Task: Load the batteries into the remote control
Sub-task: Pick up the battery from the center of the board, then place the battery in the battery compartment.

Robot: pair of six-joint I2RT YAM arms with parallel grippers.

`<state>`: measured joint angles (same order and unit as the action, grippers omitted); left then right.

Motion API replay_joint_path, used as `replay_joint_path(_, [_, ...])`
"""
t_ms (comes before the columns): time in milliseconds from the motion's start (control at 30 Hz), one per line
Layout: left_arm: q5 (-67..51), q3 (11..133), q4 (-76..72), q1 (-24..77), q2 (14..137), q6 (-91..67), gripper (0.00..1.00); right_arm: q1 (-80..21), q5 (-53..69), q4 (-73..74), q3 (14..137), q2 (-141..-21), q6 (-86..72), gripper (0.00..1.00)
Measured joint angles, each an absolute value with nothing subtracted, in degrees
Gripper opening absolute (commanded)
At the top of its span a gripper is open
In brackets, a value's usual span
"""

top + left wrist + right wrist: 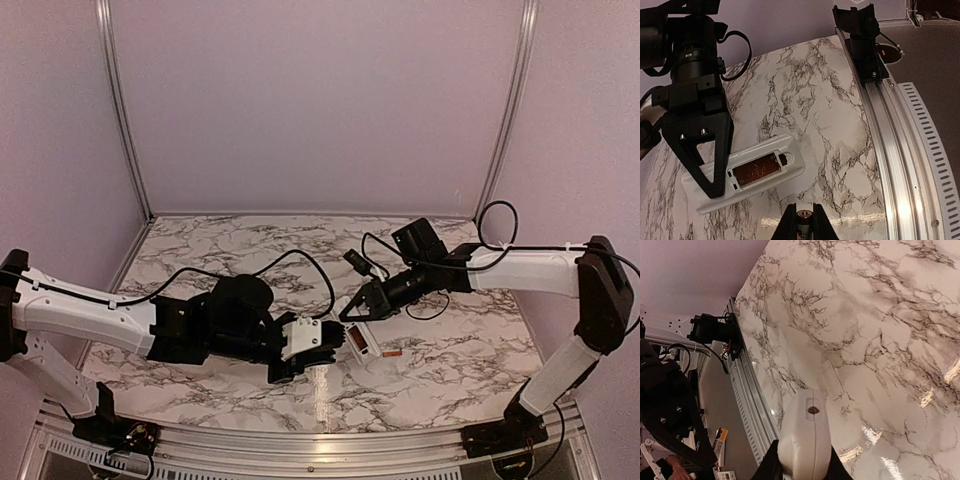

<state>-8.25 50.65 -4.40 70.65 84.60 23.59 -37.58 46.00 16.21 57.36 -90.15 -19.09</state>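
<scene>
While the top view is coarse, it shows the remote control (360, 343) held above the marble desk (250, 240) at about 5 o'clock from the middle. The right claw (346, 315) grips it from 1 o'clock. The left claw (330, 345) sits just beside it at 9 o'clock. Neither claw's jaws can be read from up here.

From the left wrist, the remote lies back-up at 8 o'clock of the frame with its recess (760, 171) uncovered. No battery lies inside yet. The right claw's dark fingers bear on the remote's 9 o'clock end. At 6 o'clock the left claw is nearly closed on the gripped battery (804, 219), whose coppery end faces the camera, clear of the remote.

From the right wrist, the remote's rounded white end fills 6 o'clock, clamped narrowly between the right claw's fingers. A clear plastic piece (830, 380), likely the battery door, lies on the desk near it at 12 o'clock.

My reading is that the first battery is being loaded. Next, the left claw would need to carry its battery toward 11 o'clock, turn it parallel to the empty recess, and lower it into a free bay. It should be pressed against the spring end while the right claw steadies the remote. Whether the polarity is right cannot be told.
</scene>
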Motion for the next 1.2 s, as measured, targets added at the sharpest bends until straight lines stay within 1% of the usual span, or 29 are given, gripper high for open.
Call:
replay_joint_path(267, [-13.54,50.37,-12.29,73.17,84.55,28.77,0.0,-44.29,56.16,12.99,57.39,-94.04,-23.99,0.0])
replay_joint_path(533, [-17.87,50.46,-13.85,73.6,86.35,32.93,0.0,-47.83,61.23,11.79,57.39,-96.86,-27.05,0.0])
replay_joint_path(833, [-20.53,50.78,-13.87,73.8,88.77,35.62,0.0,-49.34,63.31,10.74,58.26,-96.88,-28.53,0.0])
replay_joint_path(1200, [-21.12,51.46,-12.8,73.84,89.45,38.46,0.0,-51.16,64.6,11.66,59.79,-97.38,-27.68,0.0])
